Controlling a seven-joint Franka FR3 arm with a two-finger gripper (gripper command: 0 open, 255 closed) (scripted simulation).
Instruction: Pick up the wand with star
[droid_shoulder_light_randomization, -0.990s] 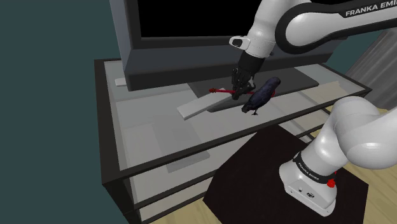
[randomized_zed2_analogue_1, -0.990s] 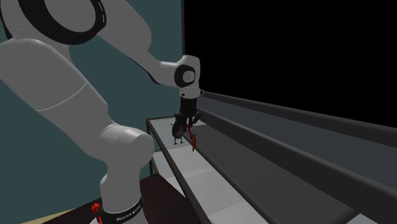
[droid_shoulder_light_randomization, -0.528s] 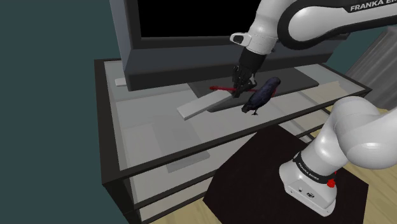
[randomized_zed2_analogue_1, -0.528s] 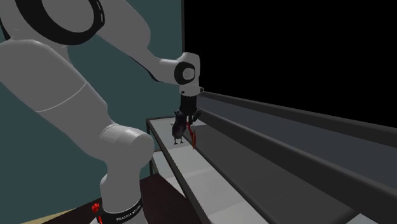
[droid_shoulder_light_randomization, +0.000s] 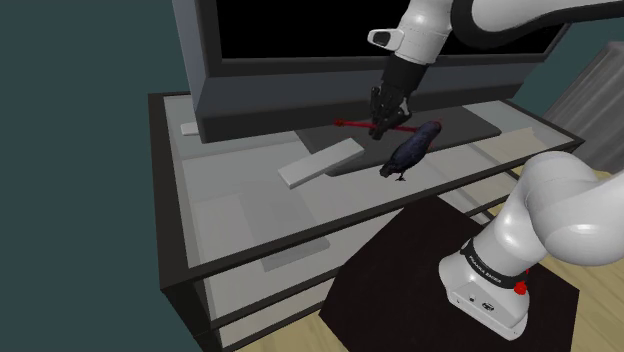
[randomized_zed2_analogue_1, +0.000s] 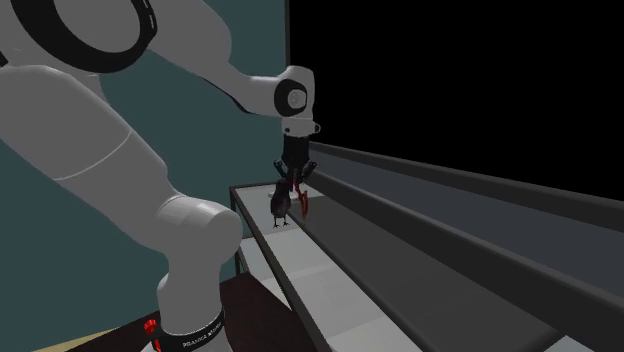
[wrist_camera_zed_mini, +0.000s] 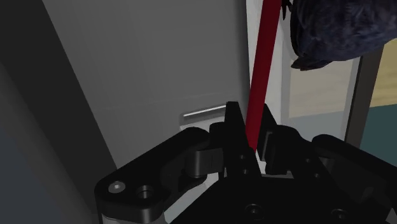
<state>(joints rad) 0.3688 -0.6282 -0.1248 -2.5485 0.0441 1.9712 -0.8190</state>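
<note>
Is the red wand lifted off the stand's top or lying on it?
Lifted: the gripper is shut on the wand, gripping its red shaft, and it hangs level above the glass top.

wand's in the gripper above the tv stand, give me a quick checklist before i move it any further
1. Grip: the gripper has both fingers closed on the shaft of the red wand. Ok.
2. Lift: in the shoulder view the wand hangs above the stand top and seems clear of it. Ok.
3. Bird figure: the dark bird stands close under the wand, and the wrist view shows the shaft passing right beside it. Cannot tell if they are apart.
4. Grey slab: it lies flat on the stand, apart from the wand. Ok.
5. TV: it stands just behind the gripper. Cannot tell the gap.
6. Star end: cannot tell.
</note>
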